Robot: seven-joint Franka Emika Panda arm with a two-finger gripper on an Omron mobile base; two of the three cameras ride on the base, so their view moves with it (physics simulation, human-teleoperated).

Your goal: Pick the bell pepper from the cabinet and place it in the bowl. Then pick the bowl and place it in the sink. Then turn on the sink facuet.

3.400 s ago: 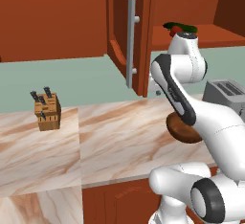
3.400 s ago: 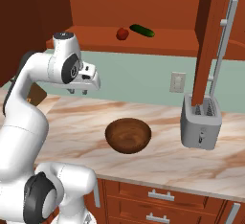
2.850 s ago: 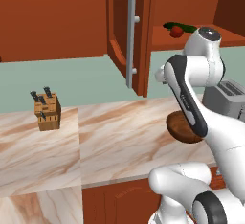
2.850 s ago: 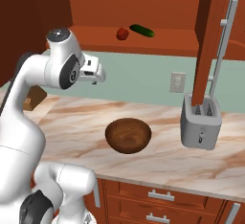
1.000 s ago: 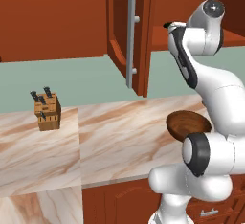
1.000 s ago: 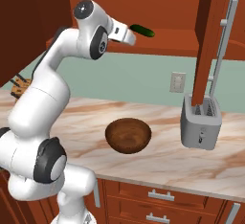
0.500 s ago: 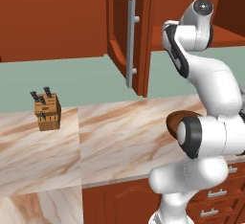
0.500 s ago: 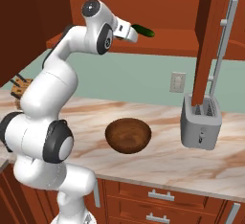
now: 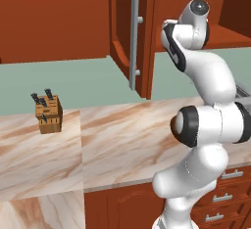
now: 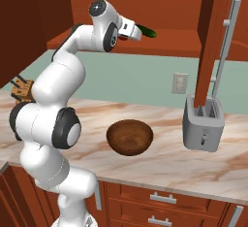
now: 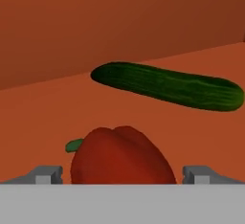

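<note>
In the hand view the small red rounded bell pepper (image 11: 122, 155) with its green stem sits close in front of the camera, on the reddish-brown shelf floor of the open wall cabinet (image 11: 43, 108). The tips of the jaws stand far apart, one to each side of the pepper, wide open and not closed on it; whether they touch it cannot be told. Just beyond the pepper lies the long dark green cucumber (image 11: 167, 86), slanting across the shelf, apart from the pepper.

The right base view shows what the hand view cannot. Nearest are the reddish-brown drawer fronts with short silver handles (image 10: 164, 198) under the pale marbled surface (image 10: 164, 165). On that surface rests the round, shallow dark reddish-brown wooden bowl (image 10: 130, 137), empty, near the middle. To its right, well apart, stands the grey metal toaster (image 10: 204, 126). The white arm rises from the near left and reaches up and far, its gripper (image 10: 133, 33) at the shelf edge, where the cucumber's end (image 10: 147, 32) pokes out past it. Far right hangs the cabinet's open door with its long silver bar handle (image 10: 227, 41).

The left base view adds the wooden knife block (image 9: 48, 113) on the surface at the far left, and the cabinet door (image 9: 128, 32) seen from its other side, left of the arm's upper joints.
</note>
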